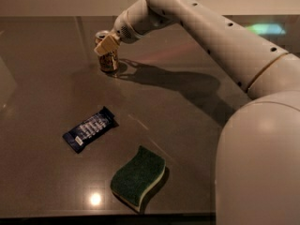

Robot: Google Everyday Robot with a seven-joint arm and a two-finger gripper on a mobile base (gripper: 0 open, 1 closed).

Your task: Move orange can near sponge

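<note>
So the small golden-orange aluminium drink can [109, 63] with the silver top is standing upright at the far side of the dark glossy table [42, 83], left of the middle. The robot's big white arm [211, 29] reaches in from the right, and its cream-coloured tool [106, 45] sits right at the can's upper half, covering part of it. Honestly can't tell if the tool is spread or clamped onto the can from this angle. The wavy sponge [138, 176] with the dark green top and pale yellow bottom layer lies flat near the front edge, well apart from the can. Between them, a bit to the left, there's a flat dark-blue snack wrapper [90, 129] lying at an angle.
</note>
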